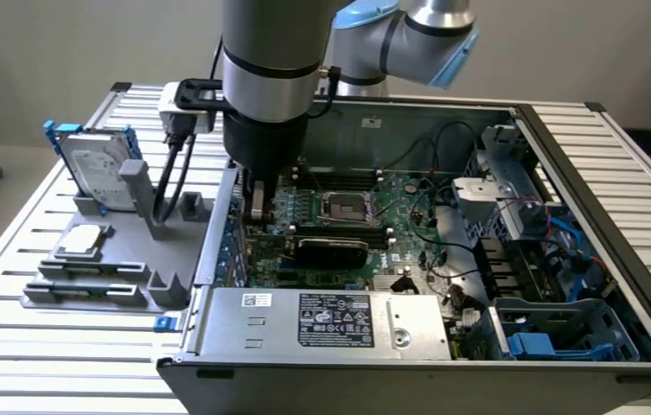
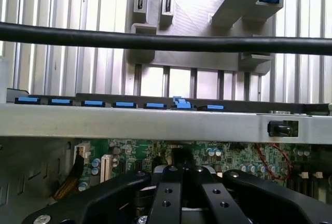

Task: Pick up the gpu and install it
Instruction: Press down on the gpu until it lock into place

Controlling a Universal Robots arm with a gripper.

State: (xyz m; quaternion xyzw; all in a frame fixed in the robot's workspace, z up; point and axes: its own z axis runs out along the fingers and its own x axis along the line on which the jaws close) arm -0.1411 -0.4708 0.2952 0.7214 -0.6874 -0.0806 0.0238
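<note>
Slatted metal tabletop (image 1: 25, 341) carries an open computer case (image 1: 602, 216). Inside that case, the gpu (image 1: 331, 251) lies seated on the motherboard (image 1: 400, 203), a flat black-covered card. The gripper (image 1: 258, 207), fingers closed on nothing, hangs beside it.

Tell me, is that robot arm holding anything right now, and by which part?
Nothing, as far as can be seen: the end effector is shut with nothing visible between its fingers, low over the motherboard near the gpu.

Exterior view looks down over the open computer case (image 1: 418, 259); wrist view sits close above its motherboard (image 2: 233, 154).
</note>
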